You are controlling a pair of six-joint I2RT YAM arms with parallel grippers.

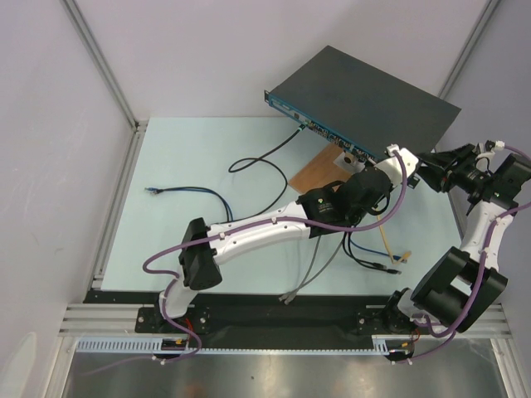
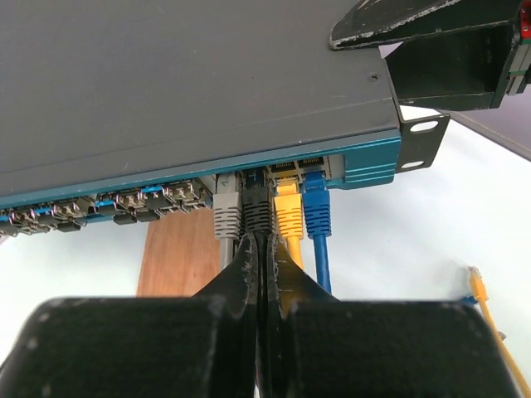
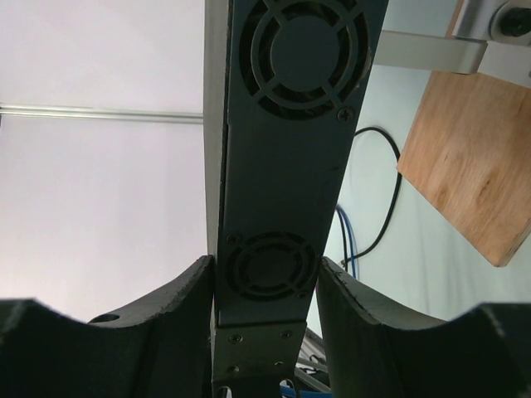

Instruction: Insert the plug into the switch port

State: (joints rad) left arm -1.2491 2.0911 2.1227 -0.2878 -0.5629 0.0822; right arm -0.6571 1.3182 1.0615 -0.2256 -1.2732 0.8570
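Switch lay at 1 o'clock in the top view, its end braced in the half-spread right gripper. Left gripper pinched the black plug — apparently at its port. Insertion was in hand; next move called for a straight seating push.

Left arm stretches forward, jaws pressed together; right arm folds upward, jaws clasping the switch end.

The switch is showing a dull black top and a teal-blue front, while the grey plug, black plug, yellow plug and blue plug are standing out, and the board is showing brown wood grain.
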